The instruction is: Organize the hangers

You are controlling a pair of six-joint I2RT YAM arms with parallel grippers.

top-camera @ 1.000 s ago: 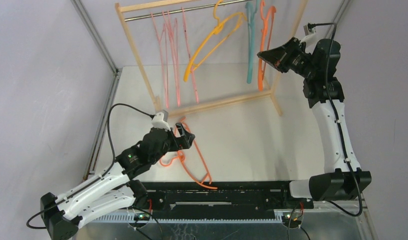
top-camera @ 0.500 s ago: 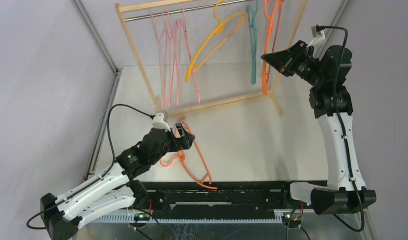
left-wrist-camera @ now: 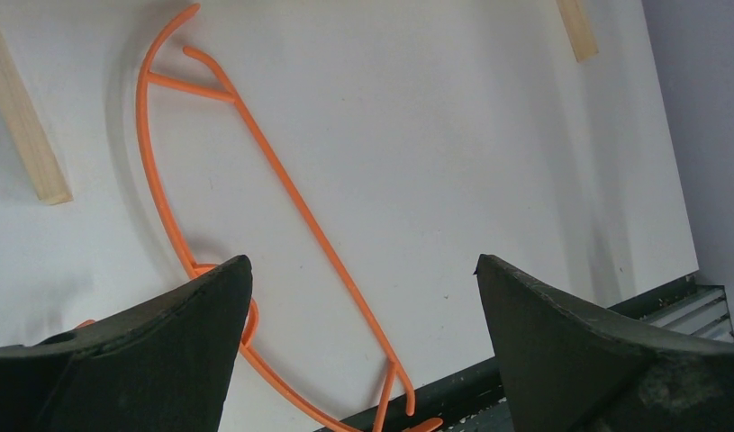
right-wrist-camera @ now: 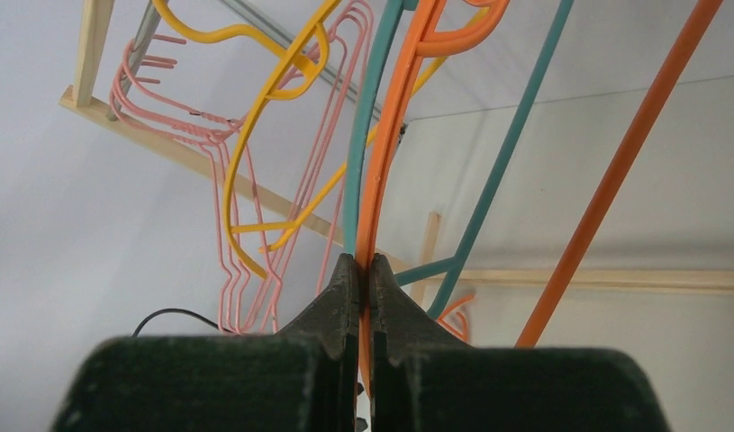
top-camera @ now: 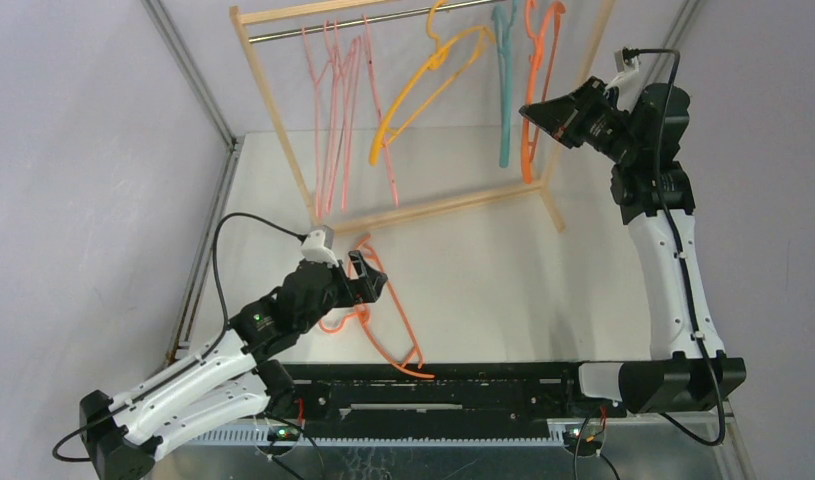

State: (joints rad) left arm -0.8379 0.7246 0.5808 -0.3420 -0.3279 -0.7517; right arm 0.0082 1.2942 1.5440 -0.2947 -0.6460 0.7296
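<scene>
Hangers mid-sort: the R gripper (top-camera: 529, 112) (right-wrist-camera: 363, 266), raised at the right end of the rack (top-camera: 273, 110), is clamped tight on the thin side wire of the hung orange hanger (top-camera: 527, 150) (right-wrist-camera: 390, 162), which drops straight down just beside the rack's right post. Its top runs out of frame, so whether the hook sits on the rod (top-camera: 283, 32) can't be told. Just left of it hangs the teal hanger (top-camera: 503, 100) (right-wrist-camera: 495, 175), nearly touching in the R wrist view. Next comes the yellow hanger (top-camera: 433, 57) (right-wrist-camera: 232, 171), slung at a steep tilt with its low end toward the pink hangers (top-camera: 333, 120) (right-wrist-camera: 226, 279), bunched together at the left part of the rod. Down front, the L gripper (top-camera: 368, 275) (left-wrist-camera: 363, 263) has its jaws spread wide, holding nothing, poised over the loose orange hanger (top-camera: 388, 320) (left-wrist-camera: 291, 189). That one lies flat on the white table (top-camera: 483, 260) between the rack's foot and the arm bases, w/ its long bar running diagonally between the fingers and its curved side partly hidden under the L finger. The fingertips are well clear of the table.
</scene>
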